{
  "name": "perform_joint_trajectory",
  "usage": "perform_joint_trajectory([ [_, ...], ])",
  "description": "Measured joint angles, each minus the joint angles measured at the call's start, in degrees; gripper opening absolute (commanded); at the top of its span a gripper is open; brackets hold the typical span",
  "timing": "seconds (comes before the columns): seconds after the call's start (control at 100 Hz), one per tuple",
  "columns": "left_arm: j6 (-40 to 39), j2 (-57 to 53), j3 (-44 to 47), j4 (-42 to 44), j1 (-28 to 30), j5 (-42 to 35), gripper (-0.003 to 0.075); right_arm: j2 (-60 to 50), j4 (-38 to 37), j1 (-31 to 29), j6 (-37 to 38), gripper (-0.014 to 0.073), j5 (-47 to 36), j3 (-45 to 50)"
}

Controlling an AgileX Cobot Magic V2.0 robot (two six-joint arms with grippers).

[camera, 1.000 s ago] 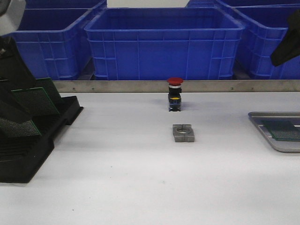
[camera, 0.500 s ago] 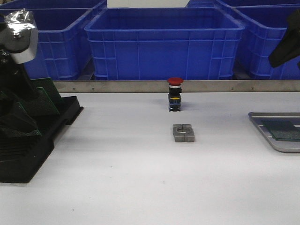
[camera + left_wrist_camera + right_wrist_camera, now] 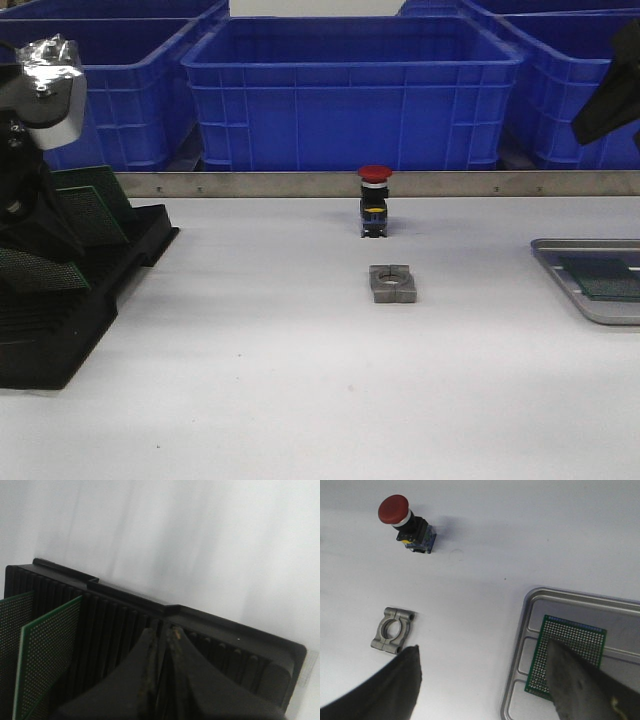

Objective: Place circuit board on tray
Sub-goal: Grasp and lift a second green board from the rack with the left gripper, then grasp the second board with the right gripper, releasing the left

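Left arm at the rack, fingers shut and empty; one board already on the tray.

The left gripper [image 3: 162, 650] hangs over the bare slots of the rack [image 3: 60, 300], jaws together on nothing, beside the upright boards [image 3: 47, 650]. To pick cleanly it should part its fingers, straddle one board's top edge and lift straight up along the slots. The right gripper [image 3: 485, 685] hovers high above the tray [image 3: 560, 275], jaws wide apart, over a board [image 3: 567, 655] lying flat there.
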Motion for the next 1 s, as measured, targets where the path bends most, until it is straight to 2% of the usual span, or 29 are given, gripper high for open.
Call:
perform_joint_trajectory([
  [0.25, 0.00, -1.87, 0.11, 0.05, 0.00, 1.02, -0.0020, 0.00, -0.10, 0.00, 0.00, 0.0535, 0.06, 0.00],
  [0.54, 0.00, -12.84, 0.11, -2.36, -0.23, 3.97, -0.0020, -0.57, -0.10, 0.11, -4.65, 0.0535, 6.04, 0.00],
  [0.77, 0.00, -15.84, 0.11, -12.82, -3.43, 8.66, -0.0020, -3.96, 0.75, 4.13, -17.80, 0.0471, 11.69, 0.00],
  [1.0, 0.00, -15.84, 0.11, -22.61, -6.97, 12.10, -0.0020, -5.27, 1.76, 13.64, -26.52, 0.0471, 14.03, 0.00],
])
